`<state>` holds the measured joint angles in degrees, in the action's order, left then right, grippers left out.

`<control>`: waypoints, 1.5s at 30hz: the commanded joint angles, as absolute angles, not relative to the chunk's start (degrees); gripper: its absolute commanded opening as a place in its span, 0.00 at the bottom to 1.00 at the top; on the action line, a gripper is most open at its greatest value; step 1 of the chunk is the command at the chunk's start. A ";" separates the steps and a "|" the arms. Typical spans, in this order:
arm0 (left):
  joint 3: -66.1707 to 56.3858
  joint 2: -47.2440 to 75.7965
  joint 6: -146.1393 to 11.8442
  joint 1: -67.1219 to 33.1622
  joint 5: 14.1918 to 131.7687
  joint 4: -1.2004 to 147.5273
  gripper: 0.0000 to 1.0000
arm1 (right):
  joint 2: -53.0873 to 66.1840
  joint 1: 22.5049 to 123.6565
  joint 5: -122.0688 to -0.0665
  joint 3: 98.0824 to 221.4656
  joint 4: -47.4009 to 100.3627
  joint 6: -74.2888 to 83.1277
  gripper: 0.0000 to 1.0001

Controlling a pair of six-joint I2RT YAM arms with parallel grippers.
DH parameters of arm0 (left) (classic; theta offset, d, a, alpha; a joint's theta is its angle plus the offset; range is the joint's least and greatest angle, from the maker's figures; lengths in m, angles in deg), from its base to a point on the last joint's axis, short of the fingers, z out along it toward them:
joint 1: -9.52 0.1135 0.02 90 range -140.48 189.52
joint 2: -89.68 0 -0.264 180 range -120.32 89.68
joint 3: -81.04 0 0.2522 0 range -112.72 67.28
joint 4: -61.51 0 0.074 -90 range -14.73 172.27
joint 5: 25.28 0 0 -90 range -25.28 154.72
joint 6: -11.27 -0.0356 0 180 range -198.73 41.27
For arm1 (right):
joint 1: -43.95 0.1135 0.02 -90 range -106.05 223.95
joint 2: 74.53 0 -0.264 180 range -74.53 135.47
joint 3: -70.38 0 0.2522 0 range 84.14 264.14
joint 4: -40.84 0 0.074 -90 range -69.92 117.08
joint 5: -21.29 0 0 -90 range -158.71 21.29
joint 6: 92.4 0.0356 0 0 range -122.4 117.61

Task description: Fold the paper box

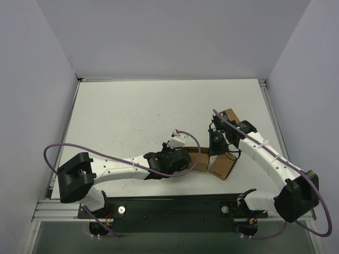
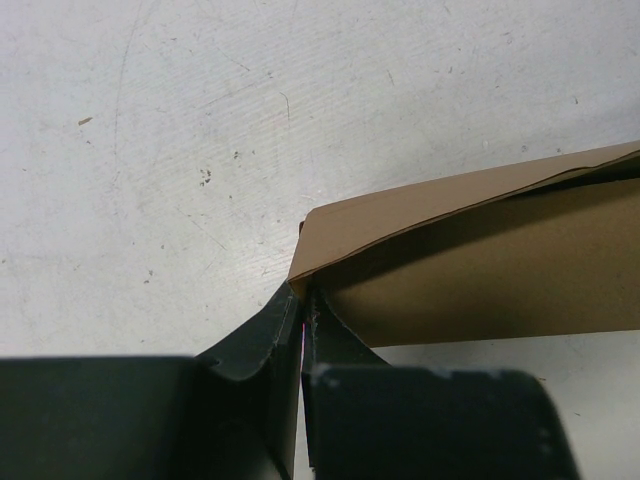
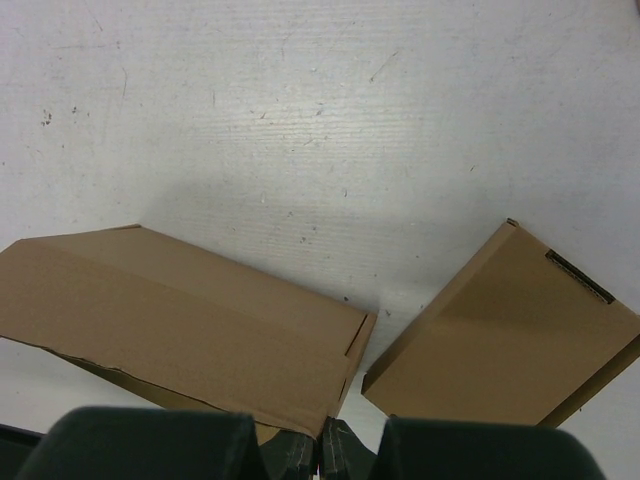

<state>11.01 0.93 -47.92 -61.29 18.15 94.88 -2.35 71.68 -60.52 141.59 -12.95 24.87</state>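
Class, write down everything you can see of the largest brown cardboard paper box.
The plain brown cardboard paper box is a hollow piece with standing walls, with a crease along its length, a slit near one end and layered flaps. It lies low over the white table, the left gripper shut on one corner and the right gripper on another.

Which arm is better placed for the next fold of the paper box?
Probably left: the left gripper is shut on a corner of the paper box, beside its gaping flap. The right gripper very likely holds the box too.
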 commanded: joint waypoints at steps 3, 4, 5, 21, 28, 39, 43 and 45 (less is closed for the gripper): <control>11.47 -1.55 -49.11 -62.02 22.36 101.90 0.00 | -4.92 70.94 -58.78 142.59 -10.54 26.26 0.00; 11.47 -1.55 -49.11 -62.02 22.36 101.99 0.00 | -4.92 70.85 -58.78 142.59 -10.54 26.34 0.00; 11.38 -1.64 -49.11 -62.02 22.36 101.99 0.00 | -5.01 70.85 -58.78 142.59 -10.54 26.26 0.00; 10.76 -1.99 -48.84 -62.37 22.62 102.16 0.00 | -5.71 70.41 -59.39 141.18 -10.28 26.08 0.00; 9.80 -1.81 -48.84 -62.37 22.62 102.69 0.00 | -5.89 71.11 -61.32 138.72 -10.63 25.73 0.00; 9.71 -1.55 -48.58 -62.37 23.06 102.69 0.00 | -5.89 74.27 -64.31 138.02 -10.54 27.84 0.00; 9.80 -1.46 -48.67 -62.37 23.06 102.69 0.00 | -6.15 74.98 -64.40 137.84 -9.31 29.42 0.00; 10.06 -1.46 -48.58 -62.37 23.06 102.60 0.00 | -6.42 74.98 -64.31 138.28 -9.22 29.68 0.00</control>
<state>9.63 0.06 -47.90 -61.70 18.15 96.50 -4.91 74.24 -64.52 138.12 -10.42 27.38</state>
